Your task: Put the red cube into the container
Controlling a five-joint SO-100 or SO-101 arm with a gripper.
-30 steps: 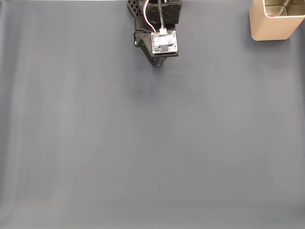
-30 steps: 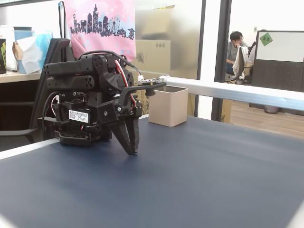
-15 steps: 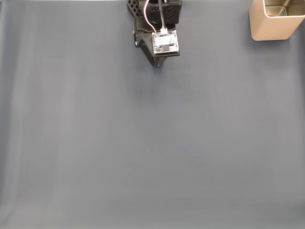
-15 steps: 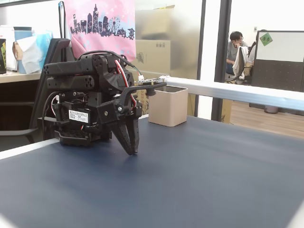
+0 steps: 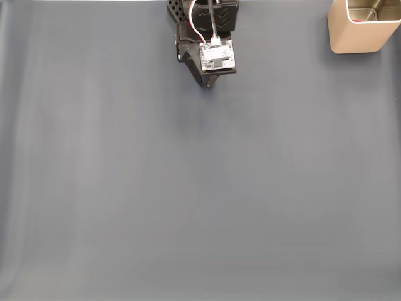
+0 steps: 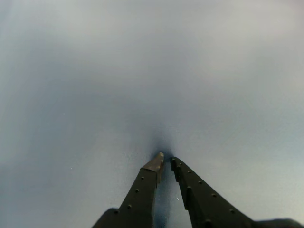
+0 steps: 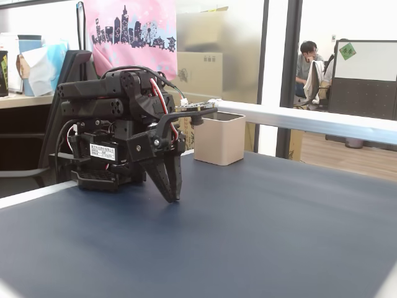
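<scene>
Change: nothing is moving since the pictures from a moment ago; the arm, the gripper and the container are sitting in the same spots.
Gripper: the gripper (image 6: 165,160) is pointing its tips down at the mat, and its two black fingers are pressed almost together with nothing between them. In a fixed view it (image 7: 172,197) is hanging just above the mat, tilted a little forward.
Fingers: they are long, thin and dark, like a bird's beak, with small dots along the edges (image 6: 142,185).
Arm: the arm (image 7: 115,133) is folded up small and low at the far left of the table in that fixed view; it is black hard plastic with red and white wires on top. From above it (image 5: 207,37) is sitting at the far edge, with a small white board on it.
Container: the container (image 5: 360,28) is standing in the far right corner seen from above, well apart from the gripper. It is a smooth beige box with round corners and a shiny inside.
Red cube: a tiny bit of red, the red cube (image 5: 355,20), is showing inside the container by its near wall.
Mat: the mat (image 5: 200,200) is flat, soft-looking, dark grey-blue.
Background: a person (image 7: 308,62) is sitting far off behind glass.
</scene>
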